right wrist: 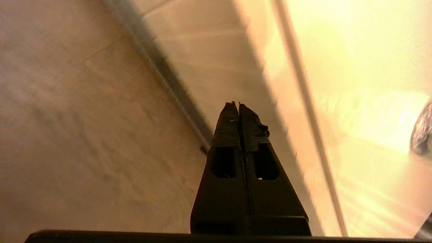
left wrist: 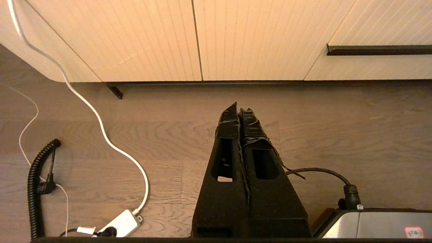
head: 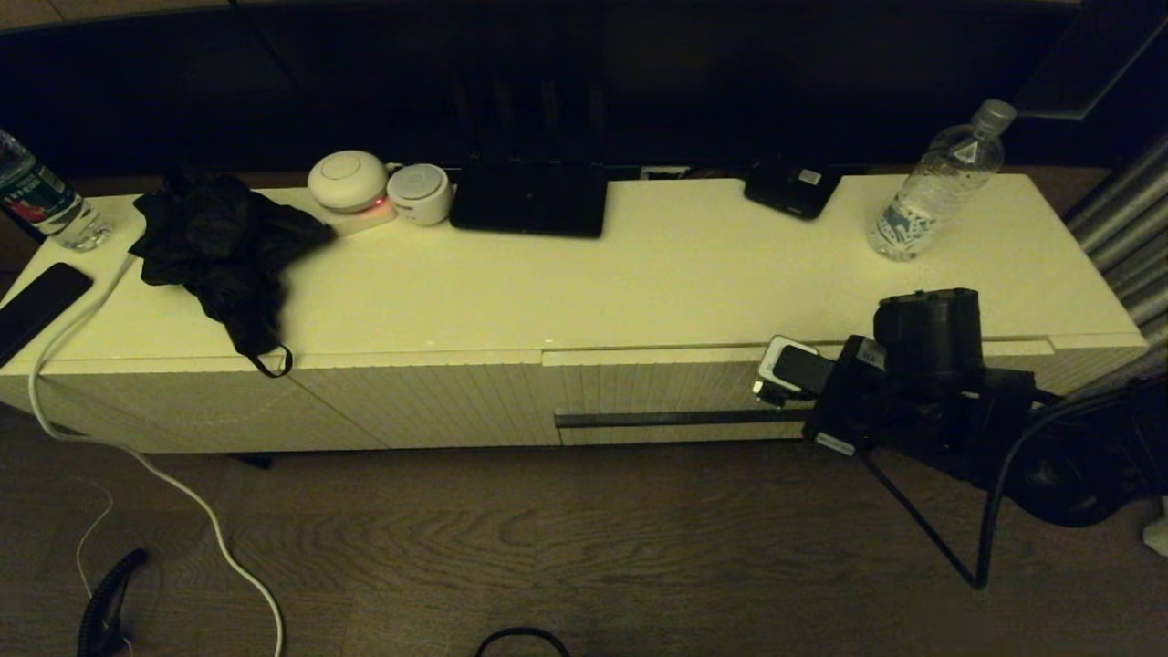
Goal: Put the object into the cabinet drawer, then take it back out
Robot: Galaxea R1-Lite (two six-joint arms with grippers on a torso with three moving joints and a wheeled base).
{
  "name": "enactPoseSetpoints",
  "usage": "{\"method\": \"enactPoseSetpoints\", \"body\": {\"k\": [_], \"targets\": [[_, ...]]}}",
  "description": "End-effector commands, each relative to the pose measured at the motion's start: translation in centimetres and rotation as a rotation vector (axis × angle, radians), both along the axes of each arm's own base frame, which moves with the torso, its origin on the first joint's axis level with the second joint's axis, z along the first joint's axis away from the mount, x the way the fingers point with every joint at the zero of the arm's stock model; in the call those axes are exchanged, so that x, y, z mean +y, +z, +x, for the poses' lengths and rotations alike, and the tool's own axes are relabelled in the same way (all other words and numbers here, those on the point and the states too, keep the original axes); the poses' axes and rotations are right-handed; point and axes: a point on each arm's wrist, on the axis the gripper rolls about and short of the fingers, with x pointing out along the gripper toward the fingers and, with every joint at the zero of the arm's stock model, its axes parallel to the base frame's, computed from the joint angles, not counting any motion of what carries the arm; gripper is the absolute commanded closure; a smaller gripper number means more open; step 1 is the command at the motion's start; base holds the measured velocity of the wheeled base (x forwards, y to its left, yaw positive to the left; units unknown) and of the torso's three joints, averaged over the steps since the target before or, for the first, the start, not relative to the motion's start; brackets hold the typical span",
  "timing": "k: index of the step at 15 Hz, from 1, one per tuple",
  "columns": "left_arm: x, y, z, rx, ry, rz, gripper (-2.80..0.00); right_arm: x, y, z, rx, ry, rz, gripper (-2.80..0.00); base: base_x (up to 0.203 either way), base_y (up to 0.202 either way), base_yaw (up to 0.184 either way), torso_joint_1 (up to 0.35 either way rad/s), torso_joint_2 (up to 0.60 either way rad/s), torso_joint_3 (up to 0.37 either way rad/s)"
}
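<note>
The clear water bottle (head: 940,182), with a pale cap and a blue-and-white label, stands upright on the far right of the white cabinet top (head: 639,274). The drawer (head: 657,388) is on the cabinet's right half, with a ribbed front and a dark handle strip (head: 680,419). Its front stands slightly forward of the neighbouring panel, and no interior shows. My right arm (head: 922,383) hangs in front of the drawer's right end. The right gripper (right wrist: 239,103) is shut and empty, close to the drawer front. The left gripper (left wrist: 240,107) is shut and empty, well above the floor and back from the cabinet.
On the cabinet's left part lie a black cloth (head: 219,246), a bottle with a green-and-red label (head: 41,196) and a phone (head: 36,306). Two white round devices (head: 347,180) and black electronics (head: 529,196) line the back. A white cable (left wrist: 101,125) and a coiled black cord (left wrist: 33,189) lie on the floor.
</note>
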Motion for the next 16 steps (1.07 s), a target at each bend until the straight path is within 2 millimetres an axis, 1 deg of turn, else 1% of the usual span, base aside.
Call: {"method": "enactPoseSetpoints", "body": {"k": [1,3,5,8,10,12,13,15,16], "targets": [[0.0,0.0,0.0,-0.001,0.001,-0.001,0.00,-1.2,2.3,-3.4,-0.023,0.005,0.005,0.00,0.000,0.000,0.000,0.000,0.00,0.000],[0.0,0.0,0.0,0.000,0.001,-0.001,0.00,-2.6,4.1,-6.9,-0.022,0.003,0.011,0.00,0.000,0.000,0.000,0.000,0.00,0.000],[0.0,0.0,0.0,0.000,0.001,-0.001,0.00,-4.4,5.7,-10.9,-0.024,-0.019,0.049,0.00,0.000,0.000,0.000,0.000,0.00,0.000],[0.0,0.0,0.0,-0.001,0.001,-0.001,0.00,-8.1,8.3,-17.7,-0.089,-0.144,0.218,0.00,0.000,0.000,0.000,0.000,0.00,0.000],[0.0,0.0,0.0,0.000,0.001,-0.001,0.00,-10.6,9.0,-22.5,-0.167,-0.282,0.372,0.00,0.000,0.000,0.000,0.000,0.00,0.000],[0.0,0.0,0.0,0.000,0.001,-0.001,0.00,-11.8,8.2,-27.3,-0.262,-0.374,0.494,0.00,0.000,0.000,0.000,0.000,0.00,0.000],[0.0,0.0,0.0,0.000,0.001,-0.001,0.00,-12.1,7.3,-29.8,-0.322,-0.399,0.543,0.00,0.000,0.000,0.000,0.000,0.00,0.000],[0.0,0.0,0.0,-0.001,0.001,-0.001,0.00,-12.3,4.8,-33.5,-0.396,-0.431,0.614,0.00,0.000,0.000,0.000,0.000,0.00,0.000],[0.0,0.0,0.0,0.000,0.001,-0.001,0.00,-12.3,3.4,-35.0,-0.405,-0.451,0.654,0.00,0.000,0.000,0.000,0.000,0.00,0.000]]}}
